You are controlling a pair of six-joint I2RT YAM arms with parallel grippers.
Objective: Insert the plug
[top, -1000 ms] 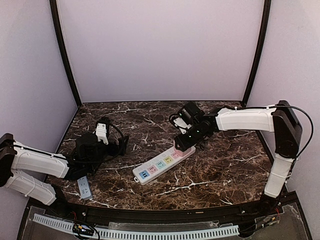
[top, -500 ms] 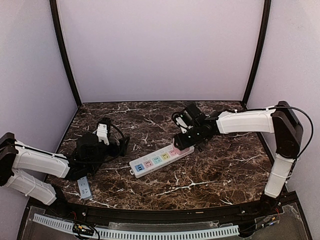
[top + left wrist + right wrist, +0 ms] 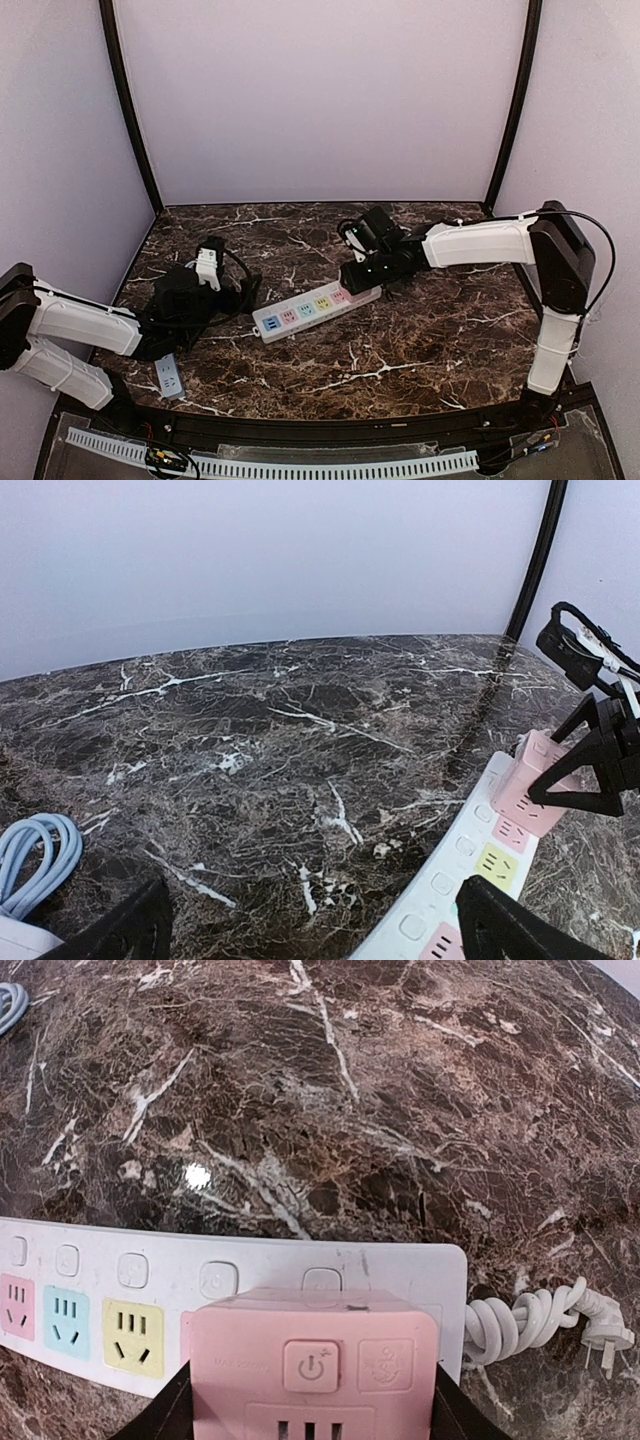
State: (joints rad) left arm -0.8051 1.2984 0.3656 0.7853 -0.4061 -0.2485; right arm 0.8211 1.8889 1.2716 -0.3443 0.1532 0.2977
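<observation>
Left arm [image 3: 80, 325] lies low, forearm reaching toward the left end of the power strip [image 3: 300, 312]. Left gripper [image 3: 232, 297] sits just short of that end, jaws spread wide, nothing between them. Right arm [image 3: 480, 240]: elbow raised, forearm level. Right gripper [image 3: 362, 272] is over the strip's right end, fingers [image 3: 168, 1418] clamped on the pink plug [image 3: 315, 1360].

The power strip [image 3: 315, 305] lies slantwise across the middle of the desk [image 3: 420, 340], its farther end toward my right. On that end sits the plug [image 3: 313, 1370], between the fingers of my right hand [image 3: 362, 272]. Just beyond that end lies the strip's coiled cord [image 3: 540, 1325]. My left hand [image 3: 310, 935] is left of the strip and apart from it, with a looped cable [image 3: 35, 850] further left. A small socket block [image 3: 168, 375] lies near the desk's front-left edge.
</observation>
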